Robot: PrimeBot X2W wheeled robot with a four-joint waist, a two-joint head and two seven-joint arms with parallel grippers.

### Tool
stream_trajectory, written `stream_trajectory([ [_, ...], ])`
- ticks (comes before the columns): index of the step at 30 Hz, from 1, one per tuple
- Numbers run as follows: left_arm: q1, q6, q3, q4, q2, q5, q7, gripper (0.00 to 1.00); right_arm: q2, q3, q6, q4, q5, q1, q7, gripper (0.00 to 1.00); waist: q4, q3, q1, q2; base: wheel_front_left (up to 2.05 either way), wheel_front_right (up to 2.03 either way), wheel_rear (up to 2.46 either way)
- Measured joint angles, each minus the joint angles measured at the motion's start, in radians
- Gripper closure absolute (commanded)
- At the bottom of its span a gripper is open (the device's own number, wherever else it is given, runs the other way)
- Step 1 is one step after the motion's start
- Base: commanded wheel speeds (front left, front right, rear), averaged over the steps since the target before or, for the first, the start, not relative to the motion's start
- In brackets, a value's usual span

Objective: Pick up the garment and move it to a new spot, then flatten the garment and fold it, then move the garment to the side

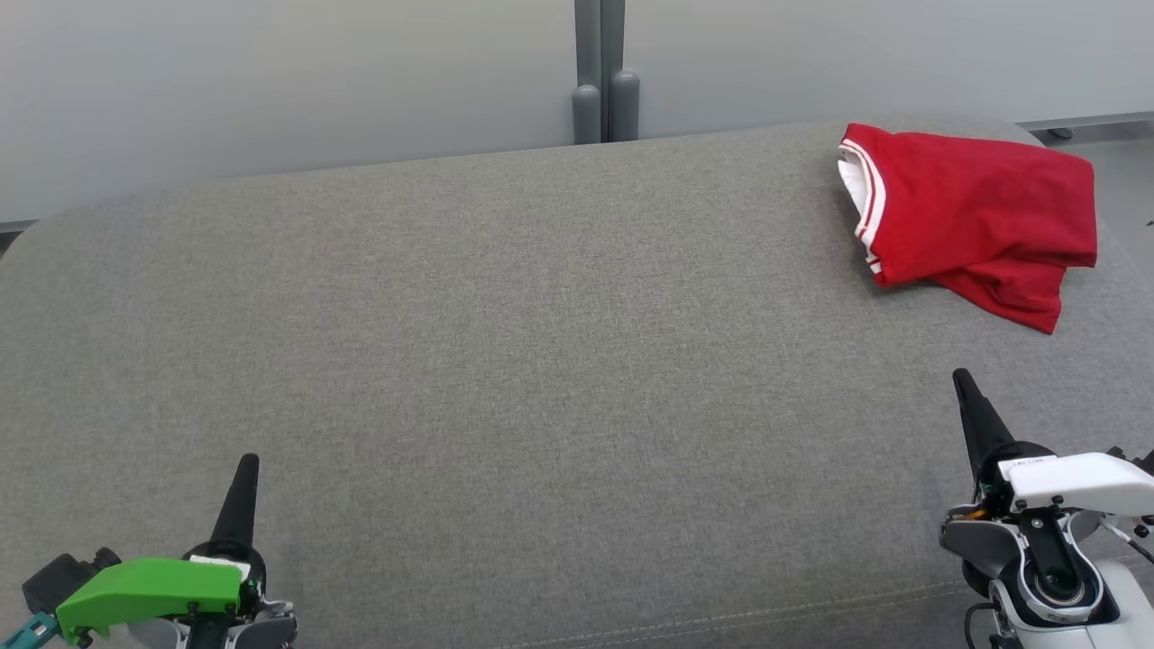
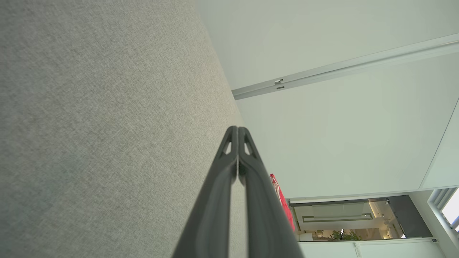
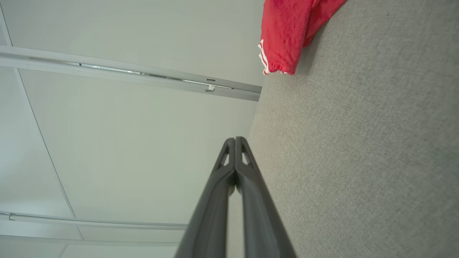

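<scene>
We see the red garment (image 1: 974, 225) lying loosely folded at the far right of the grey cushioned surface (image 1: 505, 342), well apart from both arms. Our left pincer (image 1: 245, 469) and right pincer (image 1: 963, 383) rest closed and empty, probably parked before or after handling.

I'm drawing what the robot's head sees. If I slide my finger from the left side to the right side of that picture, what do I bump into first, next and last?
Left gripper → grey post behind the grey cushioned surface → red garment with white trim → right gripper, which sits just below the garment, so those last two nearly share a place.
</scene>
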Motion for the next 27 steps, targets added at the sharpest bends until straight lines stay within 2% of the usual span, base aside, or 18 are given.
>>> stream_trajectory([
  [17, -0.034, -0.042, 0.023, 0.030, 0.004, -0.209, 0.053, 1.00, 0.014, -0.082, 0.041, 0.005, 0.207, -0.002, 0.054, 1.00, 0.018, -0.004, 0.0000, 0.0000, 0.00, 0.00, 0.00],
  [27, -0.045, -0.045, 0.025, 0.034, 0.004, -0.211, 0.053, 1.00, 0.016, -0.086, 0.041, 0.007, 0.217, -0.002, 0.056, 1.00, 0.018, -0.004, 0.0000, 0.0000, 0.00, 0.00, 0.00],
])
